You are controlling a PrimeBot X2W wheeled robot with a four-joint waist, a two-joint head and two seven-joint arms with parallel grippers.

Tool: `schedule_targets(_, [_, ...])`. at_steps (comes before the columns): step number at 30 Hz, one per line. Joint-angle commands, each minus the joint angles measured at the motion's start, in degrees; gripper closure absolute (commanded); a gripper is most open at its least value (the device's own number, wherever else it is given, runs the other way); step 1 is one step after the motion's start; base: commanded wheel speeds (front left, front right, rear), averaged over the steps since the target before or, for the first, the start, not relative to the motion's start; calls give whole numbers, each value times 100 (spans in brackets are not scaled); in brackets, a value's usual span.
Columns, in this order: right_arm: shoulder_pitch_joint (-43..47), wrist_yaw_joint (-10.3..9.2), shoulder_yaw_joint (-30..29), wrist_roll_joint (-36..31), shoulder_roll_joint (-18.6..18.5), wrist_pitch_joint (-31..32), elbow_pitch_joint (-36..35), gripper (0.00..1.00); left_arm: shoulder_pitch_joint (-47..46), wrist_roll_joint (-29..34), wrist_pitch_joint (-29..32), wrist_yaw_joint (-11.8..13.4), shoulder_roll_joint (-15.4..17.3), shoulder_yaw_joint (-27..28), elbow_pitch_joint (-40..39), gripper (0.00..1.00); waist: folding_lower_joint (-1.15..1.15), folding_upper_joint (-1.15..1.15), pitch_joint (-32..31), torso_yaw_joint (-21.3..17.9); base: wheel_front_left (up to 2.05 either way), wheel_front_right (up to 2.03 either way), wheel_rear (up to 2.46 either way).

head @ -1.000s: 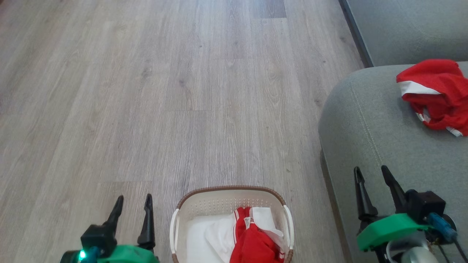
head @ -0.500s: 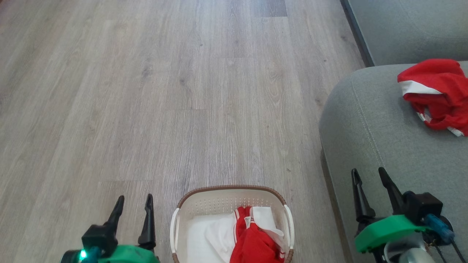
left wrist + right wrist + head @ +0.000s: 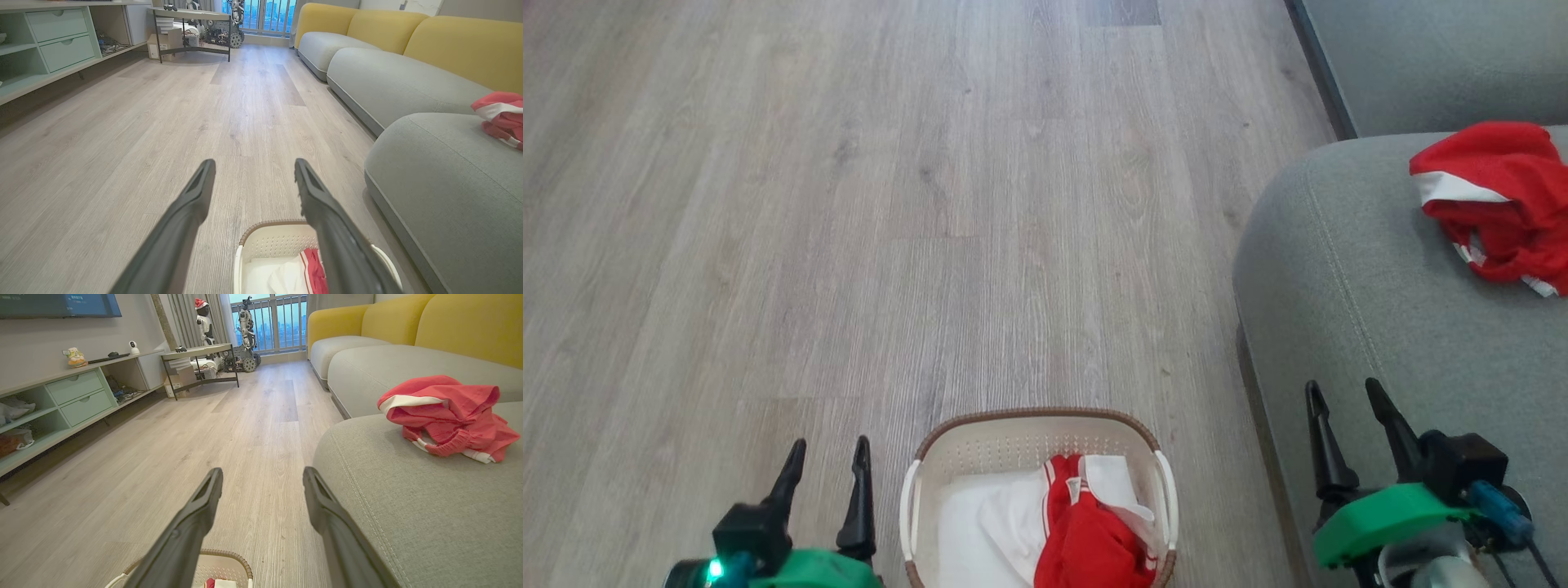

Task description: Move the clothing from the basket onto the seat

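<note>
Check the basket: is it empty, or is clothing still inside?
Not empty. A red garment with white trim lies inside the basket beside white fabric; a second red garment lies on the seat.

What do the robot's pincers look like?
The left pincer and right pincer each have two long, pointed black fingers on a black block and a bright green base. The left one has a glowing green light; the right one has a blue plug and thin black cables.

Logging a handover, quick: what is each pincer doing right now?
Left pincer: open, holding nothing.
Right pincer: open, holding nothing.
</note>
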Motion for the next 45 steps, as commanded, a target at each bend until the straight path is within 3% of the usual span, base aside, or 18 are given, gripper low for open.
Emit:
schedule_targets(1, [-321,-2,114,31,-5,-73,-173,0,-294,92,-73,-52,1,219,-140,0,0,0,50,-14,0,0,0])
schedule_targets(10, [-460,-2,-48,-38,-5,-108,-241,0,-659,226,-73,-246,-42,-16,262,0,0,0,393,-115,0,0,0])
schedule_targets(18, [-937,-2,-260,-156,-5,-159,-513,0,-1564,467,-73,-474,-137,-502,1066,0,0,0,1419,-333,0,0,0])
schedule_targets(23, [-1508,-2,-305,-219,-5,-180,-713,0,-2390,599,-73,-611,-228,-998,1872,0,0,0,2400,-564,0,0,0])
schedule_targets(33, [-2323,-2,-376,-259,-5,-184,-1226,0,-3592,445,-73,-824,-259,-2138,3222,0,0,0,3611,-851,0,0,0])
schedule_targets(45, [-2885,-2,-110,-448,-5,-185,-1799,0,-4811,-132,142,-606,-260,-3823,4167,0,0,0,4652,-997,0,0,0])
